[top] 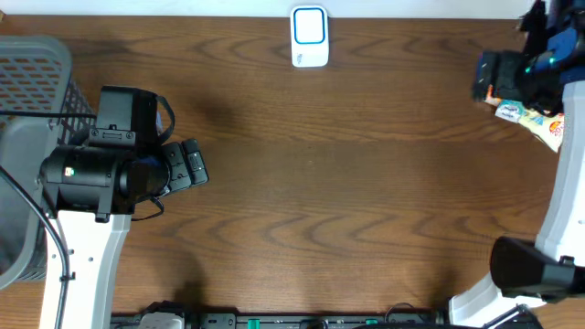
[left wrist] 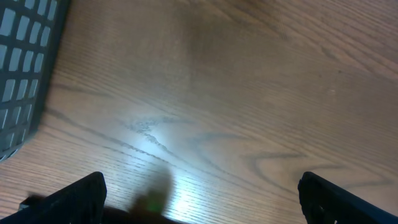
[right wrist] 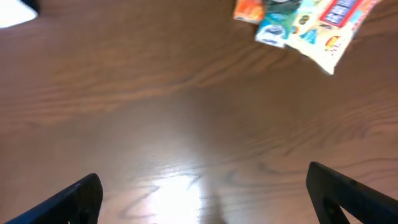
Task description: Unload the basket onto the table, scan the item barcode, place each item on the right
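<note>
The item, a colourful snack packet [top: 535, 120], lies flat on the table at the far right edge, partly under my right arm. It shows at the top of the right wrist view [right wrist: 306, 25]; I cannot make out a barcode on it. My right gripper [top: 483, 78] hovers just left of the packet, open and empty [right wrist: 204, 198]. A white scanner with a blue-framed window [top: 309, 37] stands at the back middle. My left gripper [top: 193, 165] is far off at the left, open over bare wood [left wrist: 202, 200].
A grey mesh basket [top: 37, 68] stands at the left edge behind my left arm, and its wall shows in the left wrist view [left wrist: 22, 68]. Brown wood table [top: 347, 183] spans between the arms. A white corner [right wrist: 13, 14] shows top left in the right wrist view.
</note>
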Controlling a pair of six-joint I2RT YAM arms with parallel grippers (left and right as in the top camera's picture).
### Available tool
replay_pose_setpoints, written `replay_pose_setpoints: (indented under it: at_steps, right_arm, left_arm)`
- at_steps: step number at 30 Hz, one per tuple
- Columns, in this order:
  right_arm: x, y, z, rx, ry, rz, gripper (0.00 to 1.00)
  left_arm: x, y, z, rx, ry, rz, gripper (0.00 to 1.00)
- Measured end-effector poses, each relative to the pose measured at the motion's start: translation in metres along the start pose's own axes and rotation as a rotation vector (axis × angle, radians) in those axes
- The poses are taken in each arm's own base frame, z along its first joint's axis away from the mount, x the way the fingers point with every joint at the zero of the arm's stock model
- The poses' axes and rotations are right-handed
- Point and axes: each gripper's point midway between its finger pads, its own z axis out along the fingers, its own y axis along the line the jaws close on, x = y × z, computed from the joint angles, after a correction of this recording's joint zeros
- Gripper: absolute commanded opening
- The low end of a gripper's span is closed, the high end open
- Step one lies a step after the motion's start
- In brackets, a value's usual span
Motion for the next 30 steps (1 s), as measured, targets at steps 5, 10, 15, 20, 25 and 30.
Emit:
replay_pose_setpoints:
  at_steps: [5, 10, 15, 20, 25, 30]
  right_arm:
    - [0.023, 0.011, -0.03, -0.03, -0.058, -0.033, 0.99]
    - [0.07, 0.034, -0.036, -0.083, -0.065, -0.106, 0.99]
    - [0.128, 0.033, -0.004, -0.063, 0.116, -0.111, 0.99]
    - [0.158, 0.027, 0.018, -0.033, 0.25, -0.106, 0.99]
    - [0.174, 0.026, 0.03, -0.027, 0.314, -0.103, 0.99]
    - [0.174, 0.027, 0.03, -0.03, 0.314, -0.101, 0.99]
  left_arm:
    - [0.0, 0.0, 0.0, 0.0, -0.001, 0.0, 0.98]
    - [0.0, 0.0, 0.0, 0.0, -0.001, 0.0, 0.98]
    - [0.0, 0.0, 0.0, 0.0, 0.0, 0.0, 0.98]
    - [0.0, 0.0, 0.0, 0.0, -0.001, 0.0, 0.98]
    - [0.0, 0.0, 0.0, 0.0, 0.0, 0.0, 0.98]
    - [0.0, 0.0, 0.0, 0.0, -0.001, 0.0, 0.97]
